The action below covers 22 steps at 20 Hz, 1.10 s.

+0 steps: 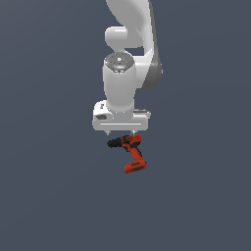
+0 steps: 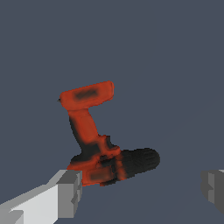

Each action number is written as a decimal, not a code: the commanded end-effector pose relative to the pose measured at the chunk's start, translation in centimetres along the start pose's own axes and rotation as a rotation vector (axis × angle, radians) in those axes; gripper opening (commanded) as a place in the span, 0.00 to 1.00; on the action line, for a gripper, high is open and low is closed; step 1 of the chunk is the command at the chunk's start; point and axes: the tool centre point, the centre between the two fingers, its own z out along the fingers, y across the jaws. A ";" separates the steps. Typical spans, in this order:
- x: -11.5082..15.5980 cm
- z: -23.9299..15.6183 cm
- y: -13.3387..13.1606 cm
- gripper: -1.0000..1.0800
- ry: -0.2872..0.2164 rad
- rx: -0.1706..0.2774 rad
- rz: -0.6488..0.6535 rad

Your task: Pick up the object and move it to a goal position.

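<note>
The object, a red-orange drill (image 1: 129, 151), lies on its side on the dark grey floor just below the white arm's hand. Its black chuck (image 1: 113, 143) points toward the exterior view's left, and its blocky base (image 1: 135, 166) lies nearest that camera. My gripper (image 1: 120, 132) hangs directly over the drill body, with only the fingertips showing under the hand. In the wrist view the gripper (image 2: 142, 190) is open, its grey fingers (image 2: 65, 192) set wide apart. The drill (image 2: 85, 127) has its motor body close to one finger, and the other finger is well clear.
The plain dark grey floor (image 1: 54, 196) stretches all around the drill. The white arm (image 1: 128, 39) rises behind and above the hand. No goal marker shows in either view.
</note>
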 end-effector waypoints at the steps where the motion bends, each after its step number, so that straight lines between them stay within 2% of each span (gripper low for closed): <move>1: 0.0 0.0 0.0 0.81 0.000 0.000 0.000; 12: -0.1 0.1 0.4 0.81 -0.002 -0.010 -0.019; 22: -0.5 1.5 0.1 0.81 -0.002 0.004 0.099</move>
